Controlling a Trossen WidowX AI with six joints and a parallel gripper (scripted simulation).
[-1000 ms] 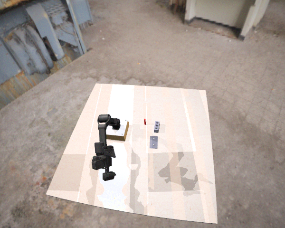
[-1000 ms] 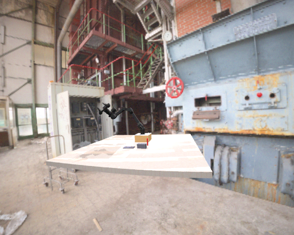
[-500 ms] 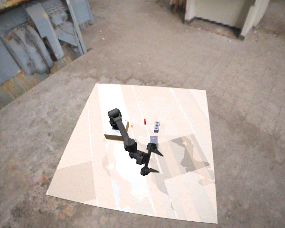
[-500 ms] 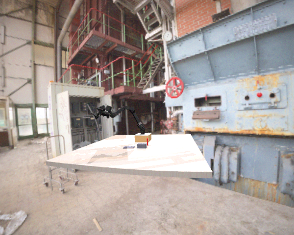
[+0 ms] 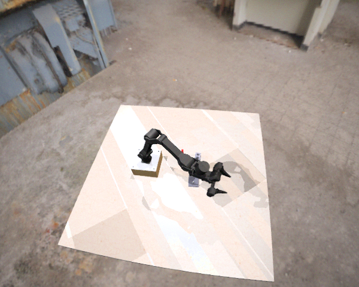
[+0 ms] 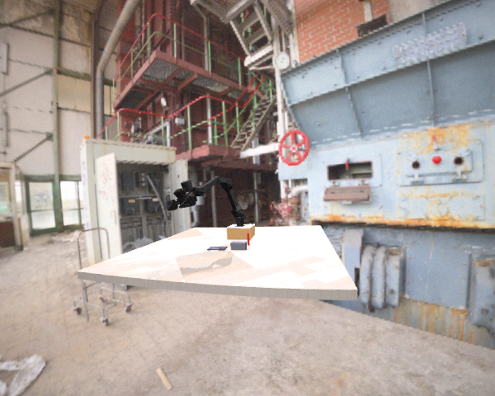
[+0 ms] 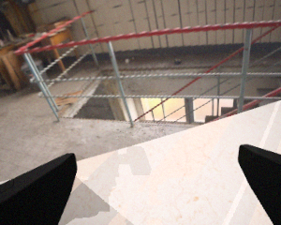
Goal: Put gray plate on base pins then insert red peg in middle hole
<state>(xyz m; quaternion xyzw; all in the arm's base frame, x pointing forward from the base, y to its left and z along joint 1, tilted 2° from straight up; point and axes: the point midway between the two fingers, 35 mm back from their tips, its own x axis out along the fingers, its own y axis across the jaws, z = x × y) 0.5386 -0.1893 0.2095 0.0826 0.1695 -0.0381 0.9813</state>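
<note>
The end effector (image 5: 228,184) (image 6: 173,205) (image 7: 157,157) is released, its black, tapering fingers wide apart around nothing. The gray plate (image 5: 198,154) (image 6: 238,246), a thick oblong block, lies on the desk (image 5: 105,234) (image 6: 281,276) (image 7: 178,164), off the pins, at 12 o'clock from the thin, flat base (image 5: 194,182) (image 6: 216,247) in the top view. The slim red peg (image 5: 182,150) (image 6: 248,238) stands upright near the plate, toward 10 o'clock there. The desk has a pale, stone-like top with streaks and tan patches; the arm (image 5: 172,149) (image 6: 233,198) is dull black, on a box-shaped pedestal (image 5: 145,173) (image 6: 235,233) with a white top and tan sides.

From above, the arm hides parts of plate and base and most of the peg. The base's pins are hard to make out. The exterior view shows plate and base apart, at 3 and 9 o'clock, with the end effector raised well above the desk. The wrist view shows only fingers, desk and a red-railed background, none of the parts.
</note>
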